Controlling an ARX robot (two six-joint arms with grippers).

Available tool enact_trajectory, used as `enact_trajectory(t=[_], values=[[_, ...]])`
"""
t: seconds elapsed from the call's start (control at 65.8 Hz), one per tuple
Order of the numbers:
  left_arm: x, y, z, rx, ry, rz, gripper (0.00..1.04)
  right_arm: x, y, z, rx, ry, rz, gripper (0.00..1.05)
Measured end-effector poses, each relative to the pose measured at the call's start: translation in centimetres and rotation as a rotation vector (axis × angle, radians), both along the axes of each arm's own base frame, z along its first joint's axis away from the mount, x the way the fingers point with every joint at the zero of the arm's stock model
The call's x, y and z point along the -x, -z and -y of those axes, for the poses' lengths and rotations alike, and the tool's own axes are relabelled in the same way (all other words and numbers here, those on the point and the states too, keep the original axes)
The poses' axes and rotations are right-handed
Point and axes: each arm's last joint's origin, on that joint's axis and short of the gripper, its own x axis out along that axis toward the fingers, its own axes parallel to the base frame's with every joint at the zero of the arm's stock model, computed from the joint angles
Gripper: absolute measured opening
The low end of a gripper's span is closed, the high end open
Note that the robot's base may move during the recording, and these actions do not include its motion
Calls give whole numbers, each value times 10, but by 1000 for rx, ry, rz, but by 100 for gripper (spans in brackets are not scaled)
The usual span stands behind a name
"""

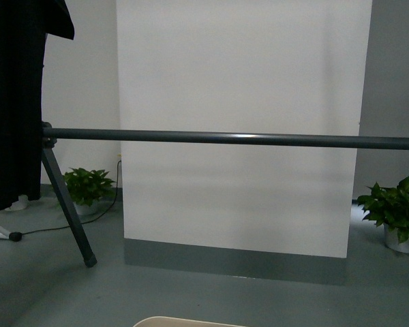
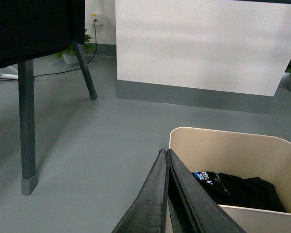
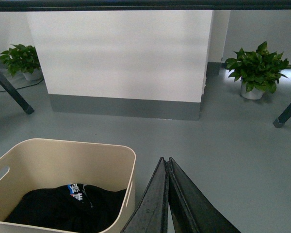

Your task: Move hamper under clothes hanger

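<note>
Front view first: I see the tall dark grey metal clothes hanger (image 1: 232,139) with its long horizontal bar running across the frame, one angled leg planted on the grey floor (image 1: 68,293) at the left, and a black T-shirt (image 1: 17,102) hanging at the far left end. Only a sliver of the beige plastic hamper (image 1: 187,321) rim shows at the bottom edge, nearer to me than the bar. A white wall panel (image 1: 238,82) stands behind, with a green potted plant (image 1: 88,185) at each side.

Left wrist view: my left claw (image 2: 166,160) has its two black fingers pressed together, holding nothing. The hamper stands on the floor just beside it, rounded corners and rolled rim clear, with a dark garment (image 2: 242,190) lying inside. The rack's legs and the hanging shirt sit well apart from the bin.

Right wrist view: my right claw (image 3: 166,167) is likewise pinched closed and empty, just beside the hamper's corner. The bar crosses overhead, beyond the bin.
</note>
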Motion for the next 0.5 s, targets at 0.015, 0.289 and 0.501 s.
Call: enact_trajectory(t=[0.015, 0.289, 0.501], values=[[0, 0, 0, 0, 0, 0, 3, 0, 0, 0, 0, 0, 0, 2], [0, 0, 0, 0, 0, 1, 3, 0, 0, 0, 0, -1, 0, 2], [0, 0, 0, 2, 0, 1, 16, 0, 0, 0, 0, 0, 0, 17]])
